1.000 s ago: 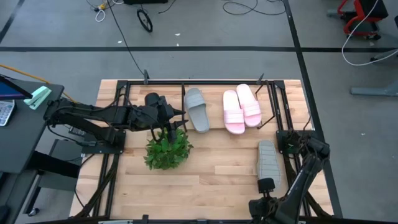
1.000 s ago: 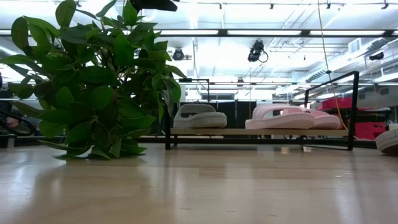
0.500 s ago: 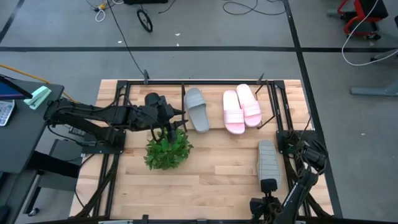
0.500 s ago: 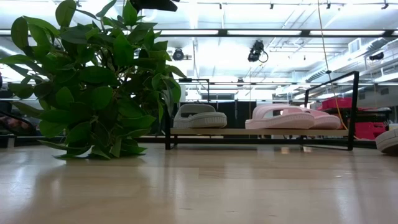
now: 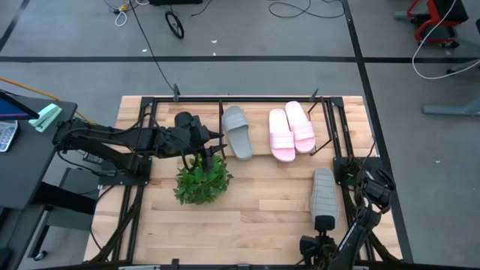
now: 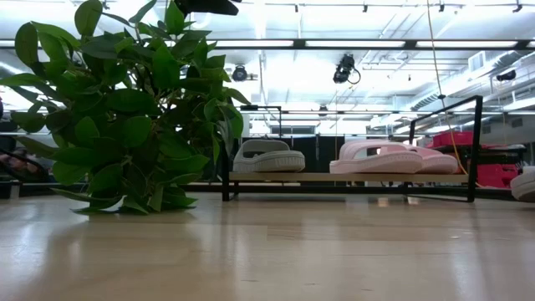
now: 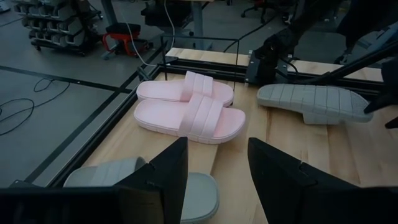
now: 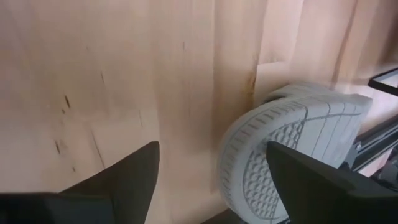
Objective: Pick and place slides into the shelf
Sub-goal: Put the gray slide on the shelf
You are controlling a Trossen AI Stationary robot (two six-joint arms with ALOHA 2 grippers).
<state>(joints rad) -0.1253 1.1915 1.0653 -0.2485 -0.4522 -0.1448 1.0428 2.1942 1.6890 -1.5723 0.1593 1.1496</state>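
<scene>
Wood tabletop (image 5: 247, 210), light planks, sits on a grey floor w/ cables; low view shows ceiling strip lights behind. Shelf (image 5: 259, 101) stands along the table's far edge: one grey slide (image 5: 238, 131) and two pink slides (image 5: 292, 130) on it. Plant (image 5: 202, 180) sits just in front of shelf's left part. Left gripper (image 5: 219, 142) hovers between plant and shelf, jaws apart, nothing in them. Second grey slide (image 5: 322, 193) lies sole-up near shelf's right end, on the table. Right gripper (image 5: 324, 223) sits at its near end, jaws apart around the sole, not clamped.
</scene>
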